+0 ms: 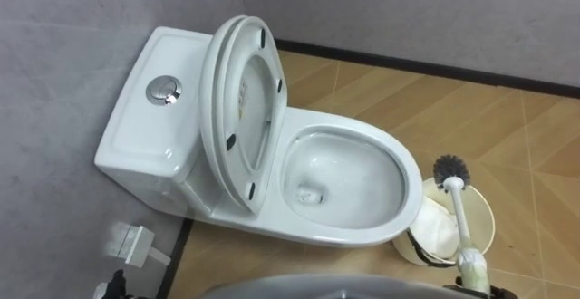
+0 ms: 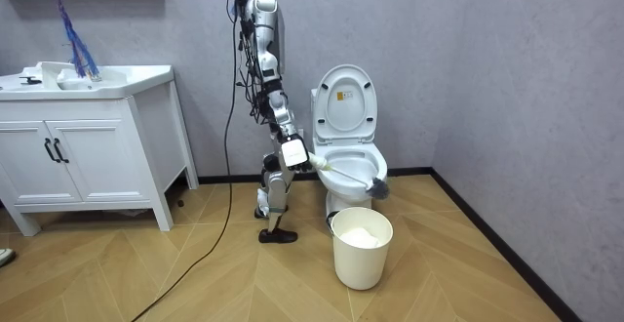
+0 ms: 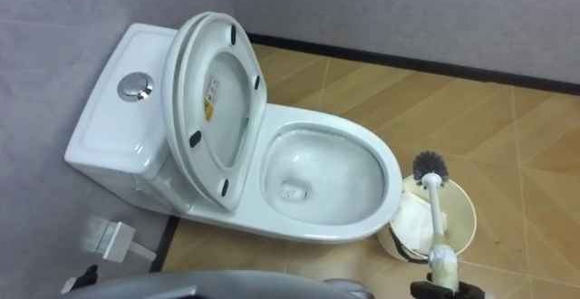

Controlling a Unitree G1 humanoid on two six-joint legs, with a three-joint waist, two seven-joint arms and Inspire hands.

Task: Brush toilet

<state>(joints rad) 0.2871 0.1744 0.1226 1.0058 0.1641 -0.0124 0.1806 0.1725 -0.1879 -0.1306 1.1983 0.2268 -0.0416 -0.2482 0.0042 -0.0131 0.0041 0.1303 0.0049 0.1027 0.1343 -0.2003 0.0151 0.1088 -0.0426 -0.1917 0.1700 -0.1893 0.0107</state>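
Right hand [image 2: 294,153]: closed round the handle of the toilet brush [image 1: 458,210]. The shaft slants away from the hand. The bristle head is outside the bowl of the toilet [image 1: 362,129], just beside its front rim and over the far edge of 1 white bin [image 1: 485,226]. The bin stands on the floor against the bowl's front, with white stuff inside. Seat and lid [image 1: 217,109] are raised against the tank. Left hand [image 1: 116,286]: at the lower-left edge, and I cannot tell its fingers. The robot stands at the toilet's side.
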